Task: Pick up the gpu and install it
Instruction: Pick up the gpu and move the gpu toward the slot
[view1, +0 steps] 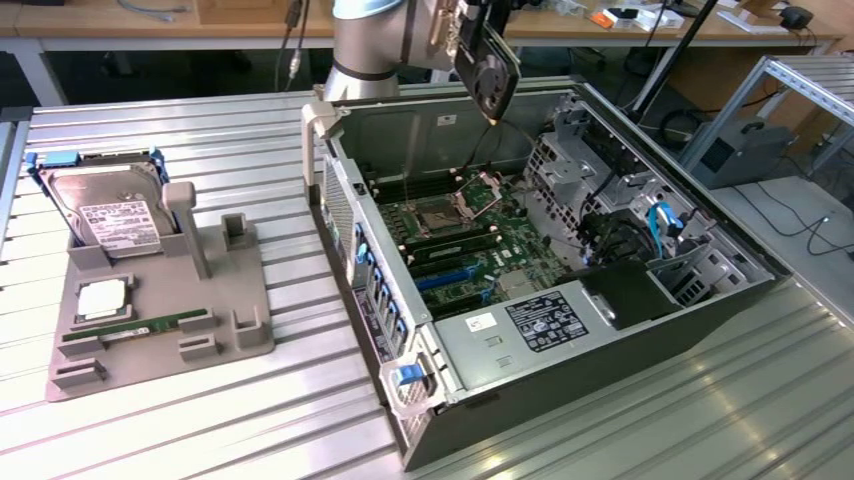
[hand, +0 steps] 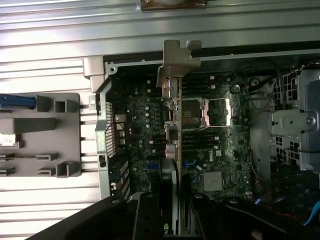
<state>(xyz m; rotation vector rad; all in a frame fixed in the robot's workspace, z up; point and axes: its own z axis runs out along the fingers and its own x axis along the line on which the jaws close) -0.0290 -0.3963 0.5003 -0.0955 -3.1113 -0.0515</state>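
Currently, the end effector (hand: 172, 215) is clamped on the gpu (hand: 172, 125), holding the card edge-on with its silver bracket (hand: 177, 62) at the end away from the fingers. The card hangs above the open computer case (view1: 601, 395), over the motherboard (view1: 467, 240) and clear of it. A hard drive (view1: 114, 215) and a memory stick (view1: 140, 328) sit in the grey holder (view1: 240, 295) on the desk (view1: 174, 430), at the exterior view's left.
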